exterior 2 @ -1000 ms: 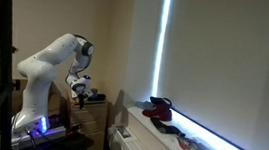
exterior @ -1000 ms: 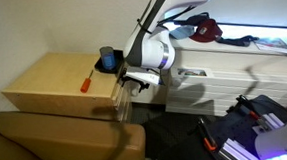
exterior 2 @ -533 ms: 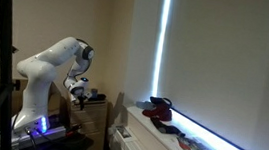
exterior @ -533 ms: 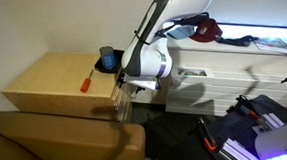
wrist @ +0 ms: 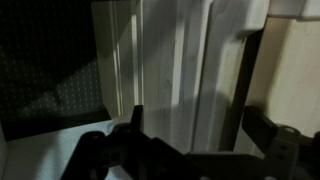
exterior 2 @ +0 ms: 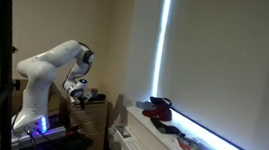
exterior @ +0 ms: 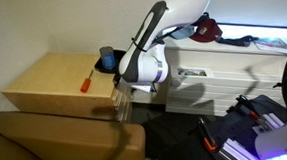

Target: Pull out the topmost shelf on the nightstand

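At the front edge of the nightstand (exterior: 43, 81), the fingers (wrist: 134, 130) wide apart, light tan wood between them

no text, label, brand, number or sign can be read in any of the views. in an exterior view, the flat printed sheet (exterior: 274, 44) lying on the white slatted unit (exterior: 224, 80) shows only blurred patches of colour, too small to make out as letters. the nightstand (exterior: 53, 80) shows plain wood. the wrist view is dark, and no writing can be seen there.
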Tool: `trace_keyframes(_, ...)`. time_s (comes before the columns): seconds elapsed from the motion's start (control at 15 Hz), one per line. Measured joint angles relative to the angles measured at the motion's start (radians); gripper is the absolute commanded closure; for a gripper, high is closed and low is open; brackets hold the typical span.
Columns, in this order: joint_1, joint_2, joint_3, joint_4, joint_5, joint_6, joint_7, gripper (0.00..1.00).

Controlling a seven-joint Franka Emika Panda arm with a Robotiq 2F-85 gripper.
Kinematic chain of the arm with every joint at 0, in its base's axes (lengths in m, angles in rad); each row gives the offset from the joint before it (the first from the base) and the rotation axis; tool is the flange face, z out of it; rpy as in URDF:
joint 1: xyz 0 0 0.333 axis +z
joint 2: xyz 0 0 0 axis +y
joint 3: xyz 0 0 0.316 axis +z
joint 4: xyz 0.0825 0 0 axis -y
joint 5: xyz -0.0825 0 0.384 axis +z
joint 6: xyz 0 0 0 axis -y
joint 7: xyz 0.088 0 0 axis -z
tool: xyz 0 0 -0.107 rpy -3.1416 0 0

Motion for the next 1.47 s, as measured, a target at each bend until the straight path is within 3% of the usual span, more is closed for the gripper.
trace_keyframes(0.33, -0.005, 0.003, 0.003, 0.000, -0.005, 0.000, 0.029, 0.00)
trace_keyframes(0.8, -0.062, 0.056, 0.042, 0.011, -0.035, 0.000, 0.074, 0.00)
trace_keyframes(1.47, -0.114, 0.111, 0.053, 0.044, -0.204, 0.019, 0.024, 0.00)
